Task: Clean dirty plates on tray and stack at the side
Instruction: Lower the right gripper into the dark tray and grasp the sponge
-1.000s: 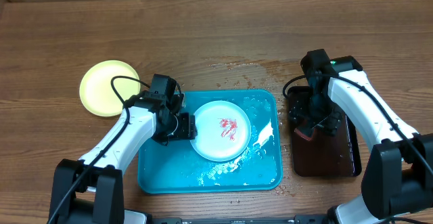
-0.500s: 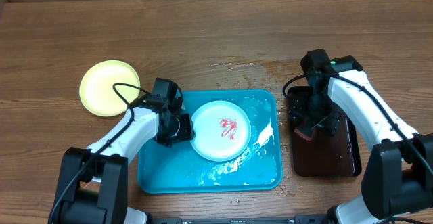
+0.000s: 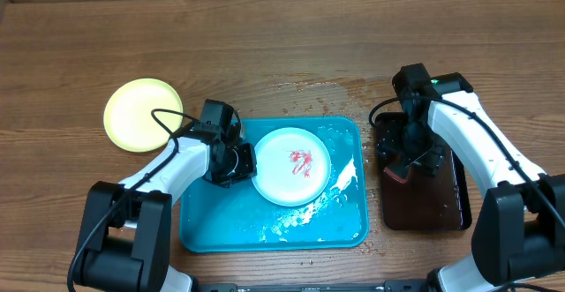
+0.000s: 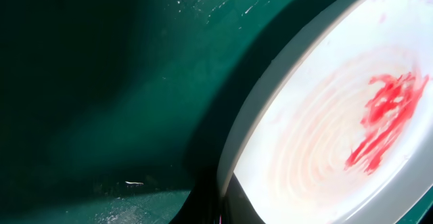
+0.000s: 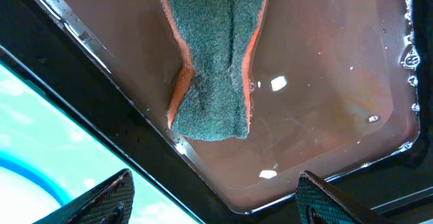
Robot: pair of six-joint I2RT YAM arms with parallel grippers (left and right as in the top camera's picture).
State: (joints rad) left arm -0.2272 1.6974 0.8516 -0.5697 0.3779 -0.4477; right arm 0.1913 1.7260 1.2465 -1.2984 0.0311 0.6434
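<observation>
Overhead, the tray has the dark tray to its right. One red-smeared plate lies on the tray, steadied at its left rim by the pinching left gripper. The sponge lies under the wide-open right gripper. Likely next: grasp it and scrub.

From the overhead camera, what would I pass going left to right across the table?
First the yellow plate → left end effector → white plate with red smears, lying on the blue tray → dark tray.
</observation>
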